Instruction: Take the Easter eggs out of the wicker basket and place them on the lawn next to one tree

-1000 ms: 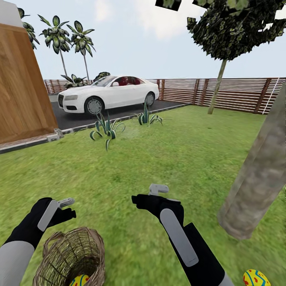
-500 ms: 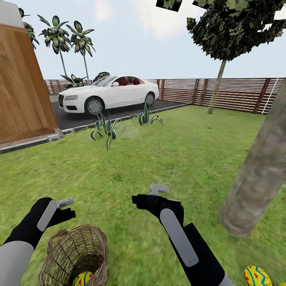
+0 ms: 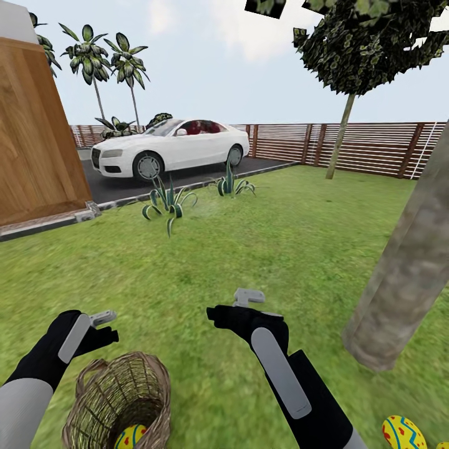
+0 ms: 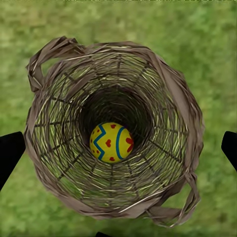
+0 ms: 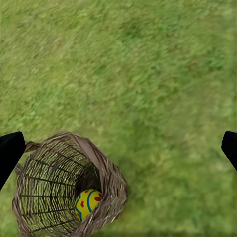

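Note:
The wicker basket [image 3: 93,399] stands on the lawn [image 3: 249,249] at the lower left of the head view, holding one yellow Easter egg [image 3: 131,435]. My left gripper [image 3: 103,319] hovers open just above its far rim; the left wrist view looks straight down into the basket [image 4: 170,94] at the egg [image 4: 111,142]. My right gripper [image 3: 249,297] is open over bare grass to the basket's right, and its wrist view catches the basket [image 5: 111,170] and egg [image 5: 88,203]. A second egg [image 3: 402,433] lies on the grass near the thick tree trunk [image 3: 405,274].
A sliver of another yellow thing [image 3: 444,445] shows at the corner beside that egg. Spiky plants [image 3: 167,202] edge the asphalt drive, where a white car [image 3: 168,146] is parked. A wooden wall [image 3: 34,137] stands at the left, a slat fence [image 3: 374,146] and a thin tree [image 3: 342,137] at the back.
The basket has slid slightly to the right under my left gripper, and the egg inside shifted with it. Both grippers stay where they were.

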Robot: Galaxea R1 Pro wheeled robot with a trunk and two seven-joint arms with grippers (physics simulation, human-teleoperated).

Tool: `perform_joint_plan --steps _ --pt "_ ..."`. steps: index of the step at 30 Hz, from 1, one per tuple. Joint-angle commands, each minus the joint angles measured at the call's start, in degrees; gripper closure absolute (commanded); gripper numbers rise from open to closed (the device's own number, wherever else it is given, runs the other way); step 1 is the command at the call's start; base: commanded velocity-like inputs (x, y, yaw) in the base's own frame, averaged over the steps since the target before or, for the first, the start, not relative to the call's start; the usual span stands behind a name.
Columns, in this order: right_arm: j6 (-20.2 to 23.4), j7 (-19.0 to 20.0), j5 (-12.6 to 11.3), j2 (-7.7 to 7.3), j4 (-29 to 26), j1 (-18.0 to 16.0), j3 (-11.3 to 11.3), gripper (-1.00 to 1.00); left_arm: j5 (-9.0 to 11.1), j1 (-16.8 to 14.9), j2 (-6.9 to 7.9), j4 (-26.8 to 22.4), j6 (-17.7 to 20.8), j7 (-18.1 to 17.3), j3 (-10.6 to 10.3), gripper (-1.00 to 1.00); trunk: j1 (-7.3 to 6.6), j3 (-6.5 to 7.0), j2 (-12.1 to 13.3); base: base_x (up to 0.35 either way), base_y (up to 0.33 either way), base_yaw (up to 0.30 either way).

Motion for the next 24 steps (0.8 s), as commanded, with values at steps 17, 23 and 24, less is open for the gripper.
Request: perform_joint_plan --steps 17,23,24 --pt "0.11 -0.64 -0.52 0.01 -0.01 -0.02 0.04 -1.00 0.60 -0.03 0.01 -0.07 -0.81 0.43 0.03 -1.00 1.97 -1.68 -3.64 0.000 0.000 0.000" --pt "0.11 -0.65 -0.59 0.01 0.10 -0.04 0.03 -1.00 0.60 -0.03 0.01 -0.04 -0.82 0.43 0.03 -1.00 3.29 -2.75 -6.05 0.000 0.000 0.000" --pt "0.11 -0.65 -0.58 0.01 0.11 -0.04 0.03 -1.00 0.60 -0.03 0.01 -0.04 -0.82 0.43 0.03 -1.00 3.51 -2.93 -6.45 0.000 0.000 0.000"
